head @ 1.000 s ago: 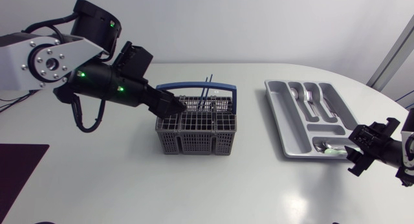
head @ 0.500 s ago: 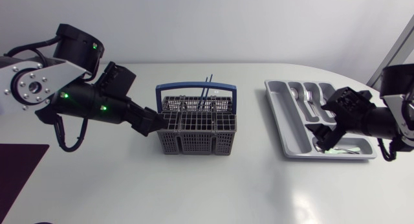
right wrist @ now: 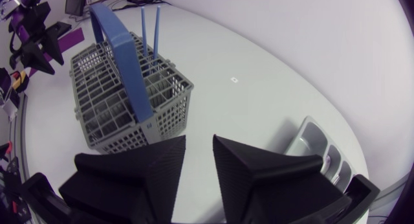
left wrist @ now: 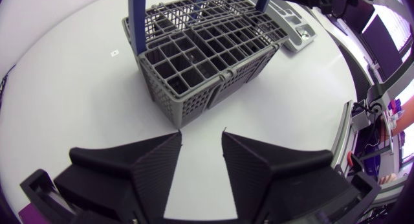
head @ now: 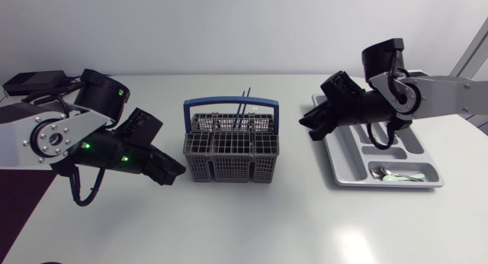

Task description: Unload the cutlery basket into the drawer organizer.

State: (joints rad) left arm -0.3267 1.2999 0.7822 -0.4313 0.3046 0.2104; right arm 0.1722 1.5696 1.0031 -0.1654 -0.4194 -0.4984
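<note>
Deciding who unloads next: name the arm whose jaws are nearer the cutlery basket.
The left arm: its open jaws sit right beside the left end of the cutlery basket, while the right arm holds its jaws over an edge of the drawer organizer, clearly farther off.

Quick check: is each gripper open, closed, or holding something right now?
Left gripper: open, holding nothing, cutlery basket ahead of it.
Right gripper: open, holding nothing.

Left tool (left wrist: 202, 136) low, right tool (right wrist: 199, 143) raised, both apparently ajar
</note>
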